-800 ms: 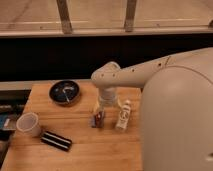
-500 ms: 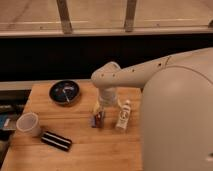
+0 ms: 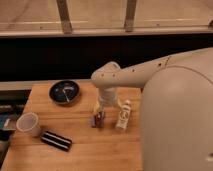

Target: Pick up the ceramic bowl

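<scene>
The ceramic bowl is round, shallow and glossy dark with pale streaks inside. It sits at the back left of the wooden table. My gripper hangs from the white arm near the table's middle, to the right of the bowl and in front of it, well apart from it. The gripper points down, close to the tabletop.
A white cylindrical cup stands at the left edge. A dark flat rectangular object lies in front of it. A small white bottle stands just right of the gripper. The robot's white body fills the right side.
</scene>
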Action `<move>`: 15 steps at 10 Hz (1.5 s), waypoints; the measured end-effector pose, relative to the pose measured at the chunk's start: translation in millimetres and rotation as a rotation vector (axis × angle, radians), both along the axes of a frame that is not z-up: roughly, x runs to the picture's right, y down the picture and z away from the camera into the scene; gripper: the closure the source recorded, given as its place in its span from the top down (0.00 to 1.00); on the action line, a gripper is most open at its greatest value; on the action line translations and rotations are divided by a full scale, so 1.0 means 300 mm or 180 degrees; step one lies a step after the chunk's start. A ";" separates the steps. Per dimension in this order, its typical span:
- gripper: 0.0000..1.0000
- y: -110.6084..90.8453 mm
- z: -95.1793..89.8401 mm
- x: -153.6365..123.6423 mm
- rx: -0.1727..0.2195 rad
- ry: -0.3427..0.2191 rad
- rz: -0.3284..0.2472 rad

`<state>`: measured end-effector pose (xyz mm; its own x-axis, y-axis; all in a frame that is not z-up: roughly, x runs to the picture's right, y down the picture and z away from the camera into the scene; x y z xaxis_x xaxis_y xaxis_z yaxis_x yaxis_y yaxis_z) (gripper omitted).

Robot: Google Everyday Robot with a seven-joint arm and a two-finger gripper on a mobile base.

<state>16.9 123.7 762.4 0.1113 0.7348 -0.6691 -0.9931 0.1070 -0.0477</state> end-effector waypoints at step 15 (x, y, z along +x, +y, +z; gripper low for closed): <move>0.80 -0.079 -0.016 -0.076 0.0246 -0.0175 -0.0206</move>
